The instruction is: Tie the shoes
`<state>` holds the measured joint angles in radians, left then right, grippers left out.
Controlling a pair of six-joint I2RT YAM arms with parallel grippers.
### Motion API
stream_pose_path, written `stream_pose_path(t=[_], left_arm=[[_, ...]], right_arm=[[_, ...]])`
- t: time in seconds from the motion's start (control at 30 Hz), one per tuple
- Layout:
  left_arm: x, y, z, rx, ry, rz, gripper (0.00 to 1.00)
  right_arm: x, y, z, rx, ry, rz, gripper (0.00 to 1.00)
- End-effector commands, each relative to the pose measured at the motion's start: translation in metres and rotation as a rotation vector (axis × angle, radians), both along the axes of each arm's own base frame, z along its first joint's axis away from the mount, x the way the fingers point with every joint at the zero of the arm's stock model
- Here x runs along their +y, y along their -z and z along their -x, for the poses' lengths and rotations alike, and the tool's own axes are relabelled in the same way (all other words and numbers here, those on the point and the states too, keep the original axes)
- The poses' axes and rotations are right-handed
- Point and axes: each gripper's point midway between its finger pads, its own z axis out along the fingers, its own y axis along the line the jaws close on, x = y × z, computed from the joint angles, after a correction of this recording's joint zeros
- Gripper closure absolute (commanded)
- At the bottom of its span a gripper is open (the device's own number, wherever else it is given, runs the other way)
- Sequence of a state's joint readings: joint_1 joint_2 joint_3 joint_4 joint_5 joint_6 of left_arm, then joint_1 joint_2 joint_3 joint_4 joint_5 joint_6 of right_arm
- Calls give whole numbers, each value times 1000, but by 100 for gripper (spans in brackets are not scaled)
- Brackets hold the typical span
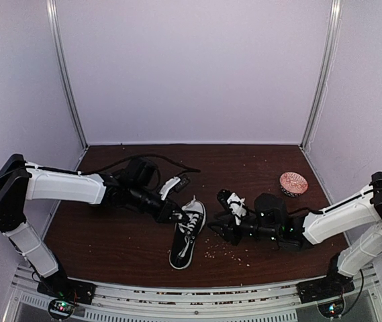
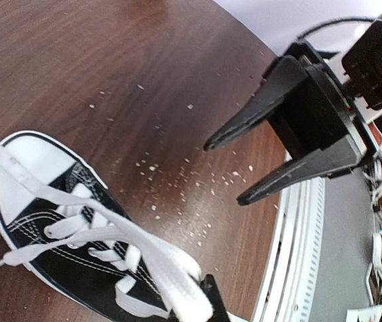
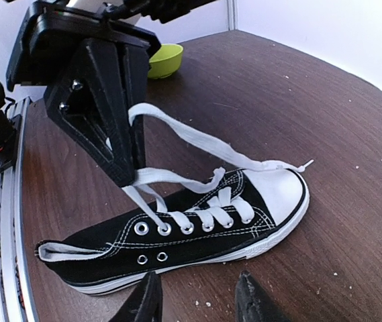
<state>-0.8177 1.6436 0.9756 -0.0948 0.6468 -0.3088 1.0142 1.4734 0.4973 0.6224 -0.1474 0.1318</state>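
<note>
Sneaker (image 1: pixel 187 235) stands upright on its sole on the bench (image 1: pixel 110 235), between my two arms: black canvas, white toe cap and rubber edging, white lace (image 3: pixel 197 137) untied. My left claw (image 1: pixel 177 216) is clamped on a lifted strand; my right claw (image 3: pixel 201 302) hovers beside the shoe, fingers apart.

I see a black canvas sneaker (image 3: pixel 110 245) with white laces (image 3: pixel 197 137), white stitching, a white toe cap (image 3: pixel 281 191) and white rubber edging (image 3: pixel 244 251) lined in black. The table (image 1: pixel 110 235) is dark reddish-brown wood grain, flecked with pale crumbs (image 2: pixel 177 181). One bowl (image 1: pixel 293 183) is speckled pink, another bowl (image 3: pixel 162 59) lime green. The left arm (image 1: pixel 63 186) and right arm (image 1: pixel 338 218) are white; the left gripper (image 3: pixel 129 178) and right gripper (image 2: pixel 224 173) are black.
</note>
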Motion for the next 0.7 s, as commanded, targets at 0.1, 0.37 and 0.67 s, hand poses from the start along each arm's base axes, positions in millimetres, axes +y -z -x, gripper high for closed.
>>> stream_pose_path(t=[0.1, 0.37, 0.67], left_arm=[[0, -19, 25, -19, 192, 57, 100], [-2, -20, 26, -31, 218, 59, 100], [-5, -20, 25, -32, 230, 64, 100]], right_arm=[[15, -6, 21, -232, -155, 73, 61], [38, -8, 12, -346, -196, 147, 60], [59, 2, 2, -364, -205, 173, 60]])
